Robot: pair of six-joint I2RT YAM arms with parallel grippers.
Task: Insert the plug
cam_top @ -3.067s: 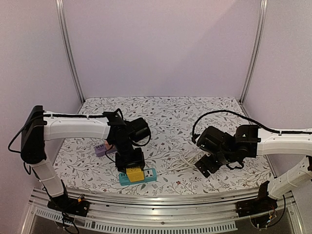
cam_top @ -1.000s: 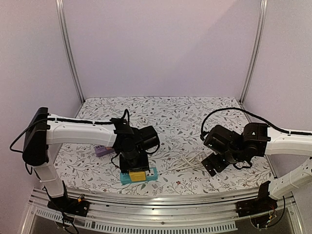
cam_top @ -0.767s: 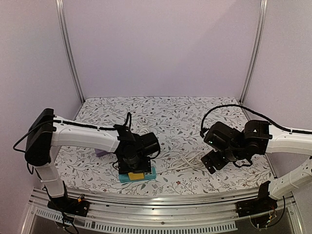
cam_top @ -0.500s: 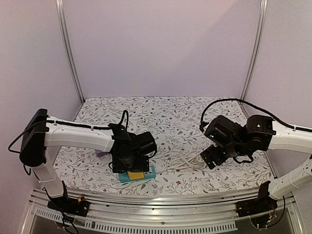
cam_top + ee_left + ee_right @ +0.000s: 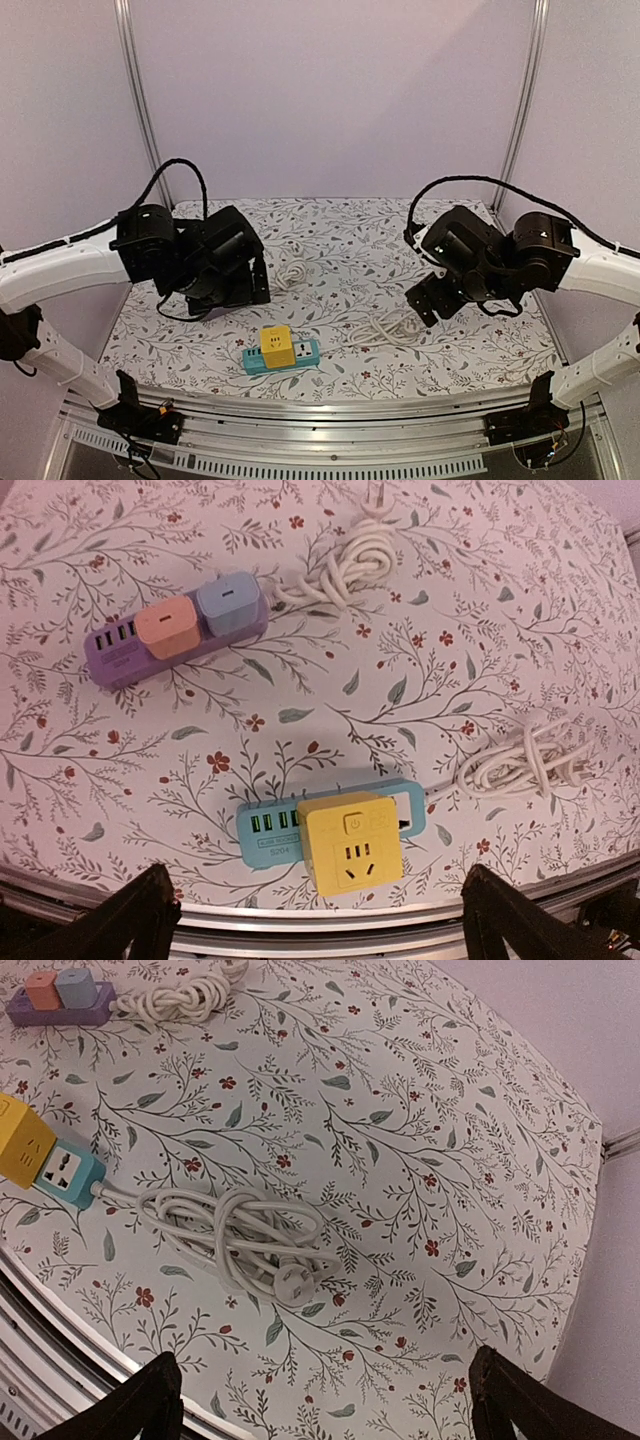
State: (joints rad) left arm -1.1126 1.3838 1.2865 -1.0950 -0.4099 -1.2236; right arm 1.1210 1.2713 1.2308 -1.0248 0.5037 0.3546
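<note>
The yellow cube plug [image 5: 352,842] sits seated in the teal power strip [image 5: 268,826] near the table's front edge, also seen as the yellow plug [image 5: 276,345] on the teal strip [image 5: 303,353] from above. My left gripper [image 5: 320,942] hangs open high above it, touching nothing; from above the left gripper [image 5: 248,290] is back and left of the strip. My right gripper [image 5: 330,1412] is open and empty over the strip's coiled white cord [image 5: 235,1228]; from above the right gripper [image 5: 425,300] hovers at the right.
A purple power strip [image 5: 120,652] holds an orange adapter [image 5: 170,630] and a blue adapter [image 5: 232,602], with its own coiled white cord [image 5: 350,568] behind. The teal strip's cord bundle [image 5: 385,330] lies right of centre. A metal rail [image 5: 320,410] runs along the front edge.
My left gripper opened and let go of the yellow plug, which stays in the teal strip. The left arm then lifted and drew back to the left. The right arm rose slightly.
</note>
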